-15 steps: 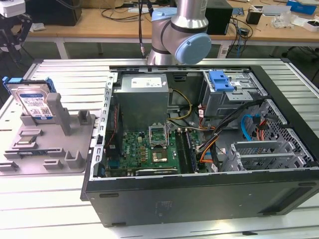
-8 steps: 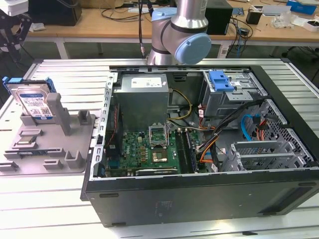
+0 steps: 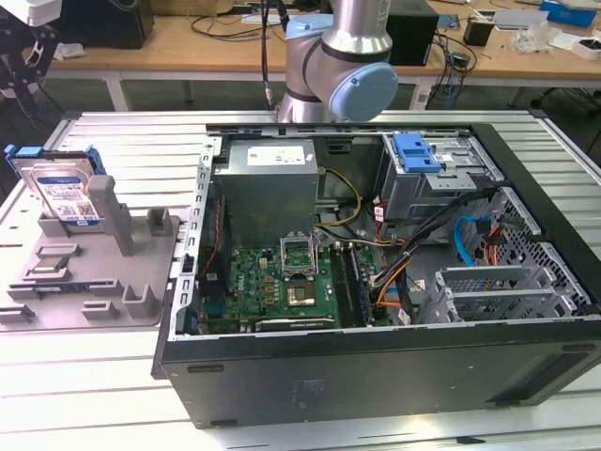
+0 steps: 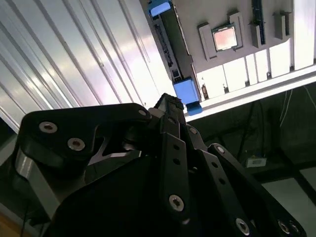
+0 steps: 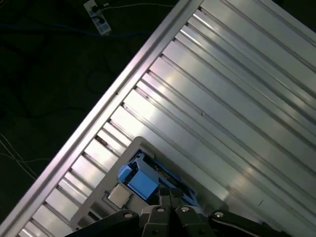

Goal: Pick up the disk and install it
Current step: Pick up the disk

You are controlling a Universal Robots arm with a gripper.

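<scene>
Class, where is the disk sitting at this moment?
The disk stands on edge at the exterior view's far left, propped in the grey fixture tray, to the left of the open computer case.

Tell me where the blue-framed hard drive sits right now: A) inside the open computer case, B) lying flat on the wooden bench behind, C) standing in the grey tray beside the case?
C: in the exterior view the disk stands on edge in the grey tray, outside the computer case.
</scene>
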